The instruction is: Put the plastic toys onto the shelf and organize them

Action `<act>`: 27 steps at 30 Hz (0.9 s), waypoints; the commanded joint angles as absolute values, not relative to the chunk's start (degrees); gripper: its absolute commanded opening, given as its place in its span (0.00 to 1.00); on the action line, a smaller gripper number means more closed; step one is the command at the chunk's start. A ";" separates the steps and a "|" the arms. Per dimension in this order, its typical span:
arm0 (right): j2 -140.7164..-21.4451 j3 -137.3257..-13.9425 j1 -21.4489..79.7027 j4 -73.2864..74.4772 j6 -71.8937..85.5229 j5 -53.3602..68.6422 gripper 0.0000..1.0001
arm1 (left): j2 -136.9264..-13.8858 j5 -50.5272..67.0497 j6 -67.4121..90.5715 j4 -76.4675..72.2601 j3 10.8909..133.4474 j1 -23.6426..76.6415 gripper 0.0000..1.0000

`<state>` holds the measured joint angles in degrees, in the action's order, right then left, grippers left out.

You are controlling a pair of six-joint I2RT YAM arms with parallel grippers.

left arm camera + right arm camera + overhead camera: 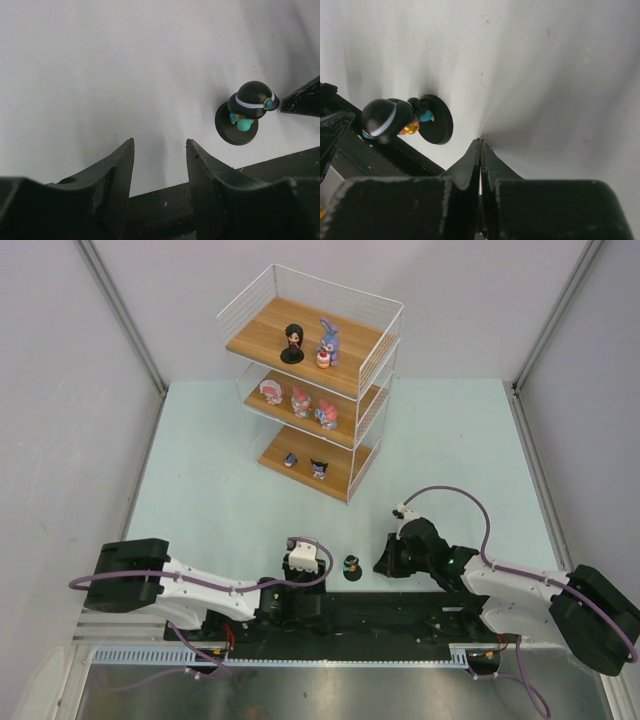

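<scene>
The shelf (352, 375) stands at the back, a white wire rack with three wooden boards. Its top board holds a dark-haired toy (292, 343) and a purple-blue bunny (328, 342). Three pink-and-white toys (300, 400) stand on the middle board, and two small ones (319, 468) on the bottom board. One dark-hatted figurine (352, 568) (252, 102) (382, 120) stands upright on its round black base on the table, between the arms. My left gripper (310, 585) (160, 141) is open and empty, just left of the figurine. My right gripper (381, 565) (480, 141) is shut and empty, just right of it.
A black base rail (400, 615) runs along the near edge under both arms. The pale green table top (200, 490) stretches between the arms and the shelf. Grey walls with metal posts (120, 310) close in the left and right sides.
</scene>
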<state>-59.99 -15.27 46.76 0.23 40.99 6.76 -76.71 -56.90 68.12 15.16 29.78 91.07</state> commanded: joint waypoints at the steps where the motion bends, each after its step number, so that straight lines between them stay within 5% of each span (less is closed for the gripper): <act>1: -64.76 -14.77 47.37 -6.76 42.19 7.73 0.00 | -74.10 -59.94 72.15 18.00 31.02 91.93 0.51; 27: -68.73 -15.91 56.78 -11.25 49.66 1.85 0.00 | -68.82 -63.10 80.68 28.56 31.03 93.87 0.52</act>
